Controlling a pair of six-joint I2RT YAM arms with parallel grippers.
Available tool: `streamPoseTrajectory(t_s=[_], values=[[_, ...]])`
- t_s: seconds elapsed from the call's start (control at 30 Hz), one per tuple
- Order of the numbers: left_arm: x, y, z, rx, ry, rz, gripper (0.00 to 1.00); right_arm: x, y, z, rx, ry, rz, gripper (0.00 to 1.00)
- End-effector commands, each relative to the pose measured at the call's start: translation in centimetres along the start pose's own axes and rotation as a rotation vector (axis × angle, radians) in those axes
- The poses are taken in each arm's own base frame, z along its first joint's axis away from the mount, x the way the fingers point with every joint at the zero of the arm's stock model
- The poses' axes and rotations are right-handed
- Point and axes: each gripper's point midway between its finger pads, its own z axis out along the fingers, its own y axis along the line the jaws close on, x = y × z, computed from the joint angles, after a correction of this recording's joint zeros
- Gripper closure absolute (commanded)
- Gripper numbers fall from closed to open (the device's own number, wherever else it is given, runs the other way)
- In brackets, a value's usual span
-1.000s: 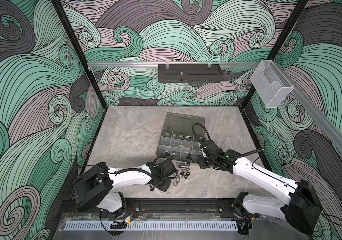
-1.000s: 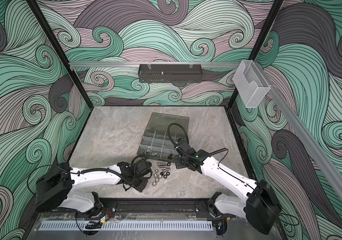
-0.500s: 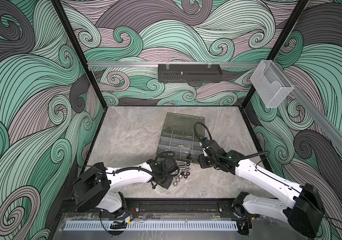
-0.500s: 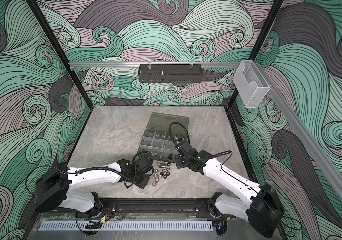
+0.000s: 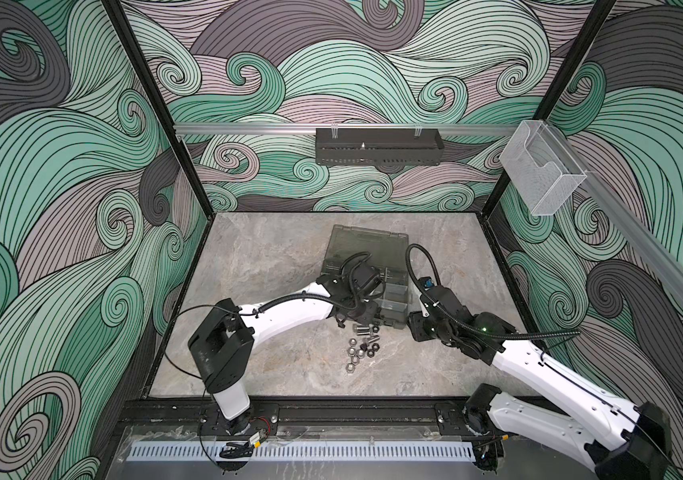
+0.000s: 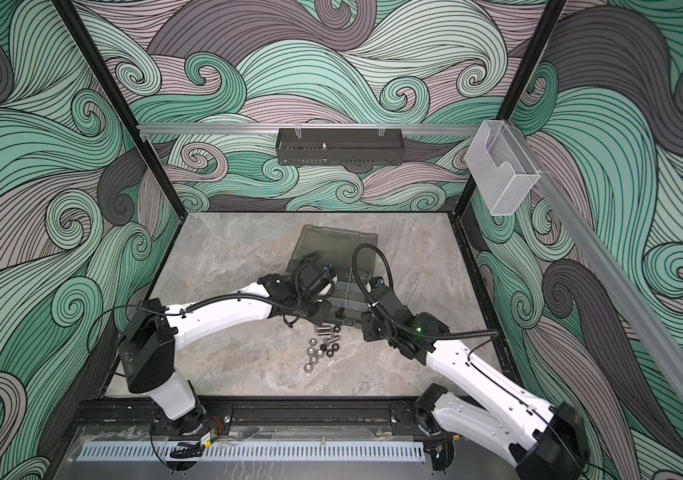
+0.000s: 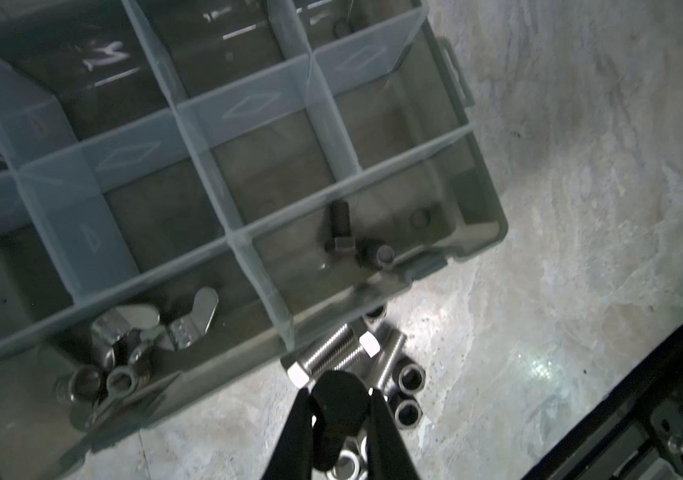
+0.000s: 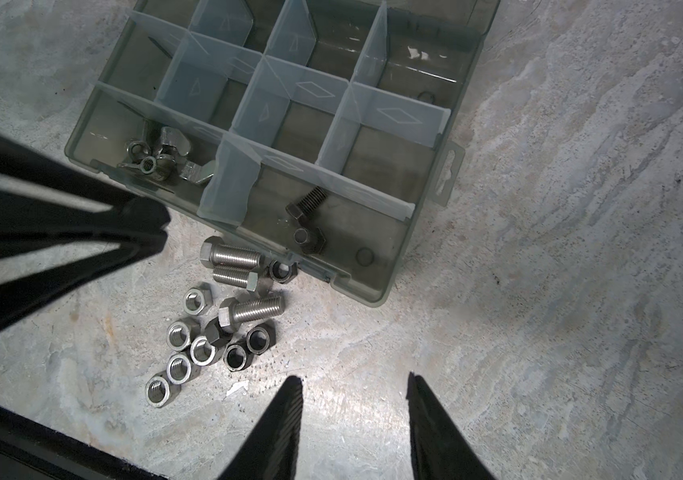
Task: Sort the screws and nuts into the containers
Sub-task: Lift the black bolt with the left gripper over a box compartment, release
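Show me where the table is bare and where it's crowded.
Bare: the table between left wall and organizer case; the strip between the loose screws and nuts and front rail; the back-right corner beside the case. Crowded: the case's front edge, where left end effector and right end effector sit.

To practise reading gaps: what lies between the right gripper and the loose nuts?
Right gripper to nuts: bare tabletop, one tiny white fleck; right wrist view.

The screws (image 8: pixel 236 259) and nuts (image 8: pixel 202 350) are silver or black, the containers (image 8: pixel 389 282) smoky grey.
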Motion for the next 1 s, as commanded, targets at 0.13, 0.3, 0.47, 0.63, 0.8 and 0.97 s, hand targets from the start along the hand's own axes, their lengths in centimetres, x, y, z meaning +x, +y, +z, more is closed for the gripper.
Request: streamPoseTrajectory(t_s=[0.13, 0.3, 0.47, 0.63, 0.8, 0.97], values=[[-2.3, -0.8, 2.5, 0.031, 0.045, 0.047, 0.89, 1.5, -1.8, -0.5, 0.050, 0.012, 0.023, 0.56], [-2.0, -1.0, 3.7, 0.046, 0.064, 0.030, 0.86, 1.5, -2.2, -0.7, 0.056, 0.006, 0.027, 0.55], [-2.0, -0.9, 4.3, 0.044, 0.066, 0.018, 0.80, 1.7, -2.2, -0.5, 0.053, 0.020, 0.028, 0.55], [-2.3, -0.9, 4.0, 0.049, 0.056, 0.002, 0.73, 1.5, -2.1, -0.6, 0.048, 0.017, 0.029, 0.55], [-2.6, -0.6, 3.4, 0.052, 0.034, -0.015, 0.68, 1.9, -2.2, -0.5, 0.045, 0.028, 0.031, 0.55], [-2.7, -0.3, 2.8, 0.055, 0.016, -0.032, 0.67, 2.1, -2.3, -0.5, 0.047, 0.031, 0.036, 0.54]])
